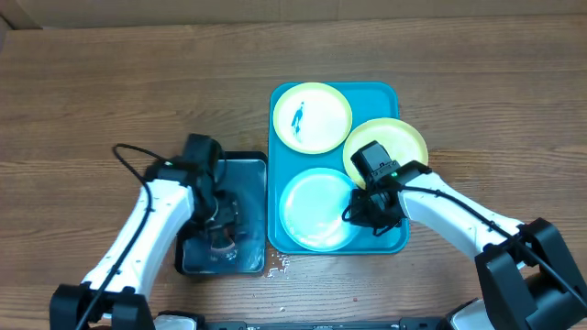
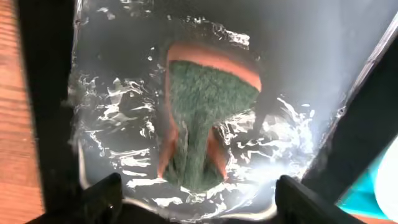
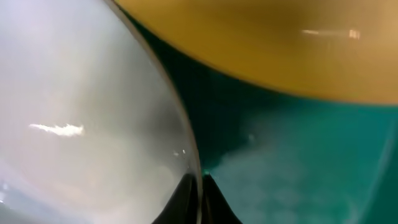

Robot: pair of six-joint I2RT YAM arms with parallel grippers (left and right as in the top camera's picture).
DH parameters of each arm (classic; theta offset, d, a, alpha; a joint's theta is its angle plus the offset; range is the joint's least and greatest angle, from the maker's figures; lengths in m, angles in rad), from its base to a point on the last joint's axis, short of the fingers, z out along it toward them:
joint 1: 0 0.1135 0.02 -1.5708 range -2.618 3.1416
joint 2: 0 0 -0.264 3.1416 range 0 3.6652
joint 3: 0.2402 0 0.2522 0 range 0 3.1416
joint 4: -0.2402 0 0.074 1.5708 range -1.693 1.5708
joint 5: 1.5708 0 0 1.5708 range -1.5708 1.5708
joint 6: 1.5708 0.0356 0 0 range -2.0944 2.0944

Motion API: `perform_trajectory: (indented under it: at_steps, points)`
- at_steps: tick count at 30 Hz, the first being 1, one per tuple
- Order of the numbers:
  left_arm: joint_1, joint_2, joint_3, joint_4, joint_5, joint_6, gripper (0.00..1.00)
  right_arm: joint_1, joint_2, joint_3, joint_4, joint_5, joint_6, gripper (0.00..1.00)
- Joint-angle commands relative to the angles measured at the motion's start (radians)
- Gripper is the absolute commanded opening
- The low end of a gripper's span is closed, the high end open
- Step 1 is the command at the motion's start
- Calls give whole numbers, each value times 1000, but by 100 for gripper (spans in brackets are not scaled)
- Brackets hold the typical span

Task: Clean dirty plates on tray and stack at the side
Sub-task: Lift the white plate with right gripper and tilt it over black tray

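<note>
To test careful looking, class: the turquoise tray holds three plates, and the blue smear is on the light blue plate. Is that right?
One detail is wrong. The turquoise tray does hold three, but the blue smear is on the yellow-green plate at the tray's far left, not on the light blue plate. The overhead view shows it.

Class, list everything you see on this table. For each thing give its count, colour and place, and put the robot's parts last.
tray: one, turquoise, right of table centre
smeared plate: one, yellow-green rim with a blue smear, tray's far left
yellow plate: one, yellow-green, tray's right side
blue plate: one, light blue, tray's near side
dark tray: one, black, left of the tray, holding water
sponge: one, green on orange, in the dark tray's water
table: one, brown wood, under everything
left gripper: one, black, open over the sponge
right gripper: one, black, shut on the blue plate's rim
</note>
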Motion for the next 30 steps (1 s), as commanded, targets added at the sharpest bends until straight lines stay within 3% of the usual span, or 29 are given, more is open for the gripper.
perform_trajectory:
  at_steps: [1,6,10,15,20,30]
  points:
    - [50,-72,120,-50,70,32,86,42,-10,118,-98,170,-26,4]
    - [130,-158,270,-147,70,49,100,150,-18,335,-215,232,-106,4]
    - [200,-225,394,-212,71,49,100,238,-18,440,-190,304,-106,4]
    - [221,-291,486,-256,71,60,100,341,-14,444,-44,394,-99,4]
    - [220,-331,492,-267,66,92,100,466,-14,444,41,642,-93,4]
    - [220,-323,491,-266,66,124,100,703,-14,444,68,1064,-94,4]
